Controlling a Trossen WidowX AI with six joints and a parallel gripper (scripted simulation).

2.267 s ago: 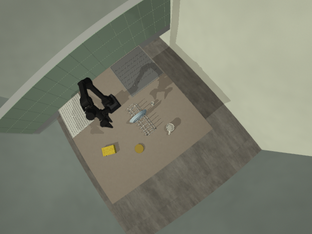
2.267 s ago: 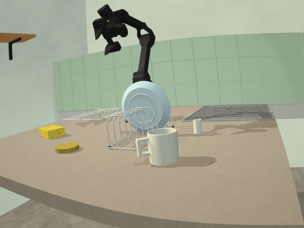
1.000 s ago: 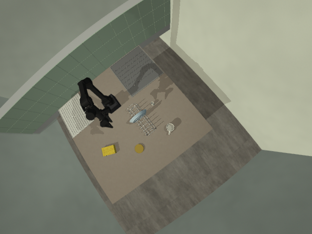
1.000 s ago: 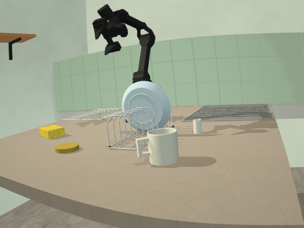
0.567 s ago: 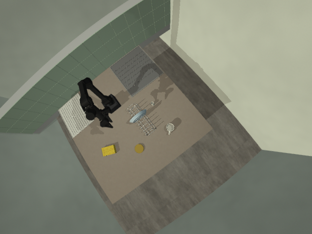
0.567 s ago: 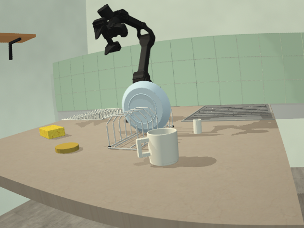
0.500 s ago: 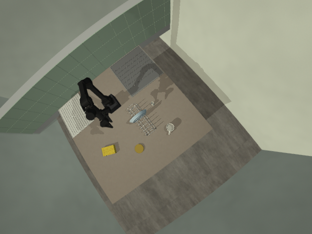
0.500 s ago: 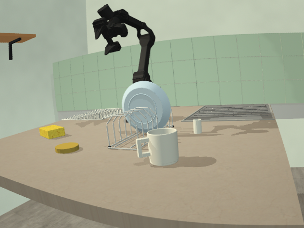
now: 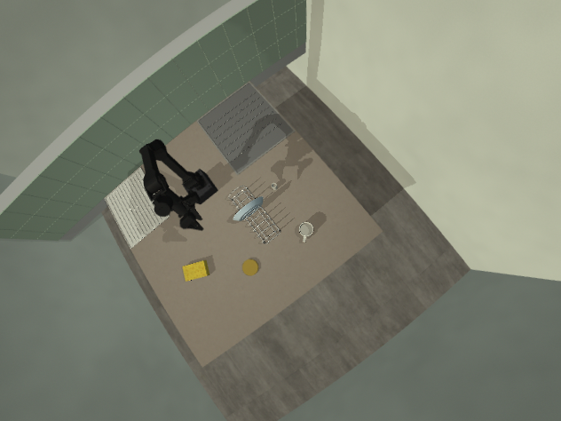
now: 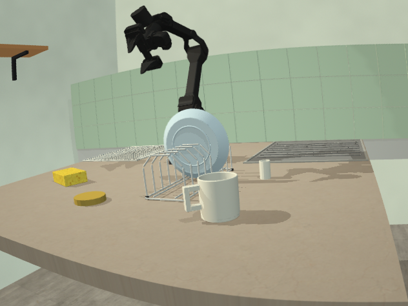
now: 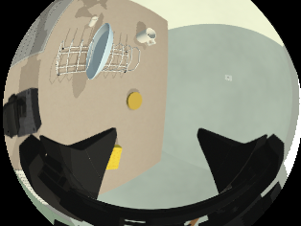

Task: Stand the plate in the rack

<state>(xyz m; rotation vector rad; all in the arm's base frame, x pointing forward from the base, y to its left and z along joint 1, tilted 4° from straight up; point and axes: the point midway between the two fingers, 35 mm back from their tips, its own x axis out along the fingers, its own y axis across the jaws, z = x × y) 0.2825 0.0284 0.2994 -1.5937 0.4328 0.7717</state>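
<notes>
A pale blue plate (image 9: 248,210) (image 10: 195,141) (image 11: 101,50) stands upright in a slot of the wire dish rack (image 9: 266,226) (image 10: 153,177) (image 11: 69,59), leaning slightly. The rack rests on the counter (image 9: 272,289) (image 10: 296,237). My gripper (image 9: 193,223) (image 10: 144,62) (image 11: 158,132) is open and empty. It hangs high above the counter, well to the left of the rack and apart from the plate. I see no plate lying flat on the counter.
A cream mug (image 9: 305,230) (image 10: 219,197) (image 11: 149,34) stands in front of the rack. A small cup (image 9: 273,186) (image 10: 264,168) stands behind it. A yellow sponge (image 9: 195,271) (image 10: 70,175) (image 11: 115,156) and a yellow disc (image 9: 250,267) (image 10: 89,198) (image 11: 134,100) lie to the left. A grey stove grate (image 9: 244,122) (image 10: 309,150) and a white drying mat (image 9: 133,212) (image 10: 124,153) sit by the tiled wall.
</notes>
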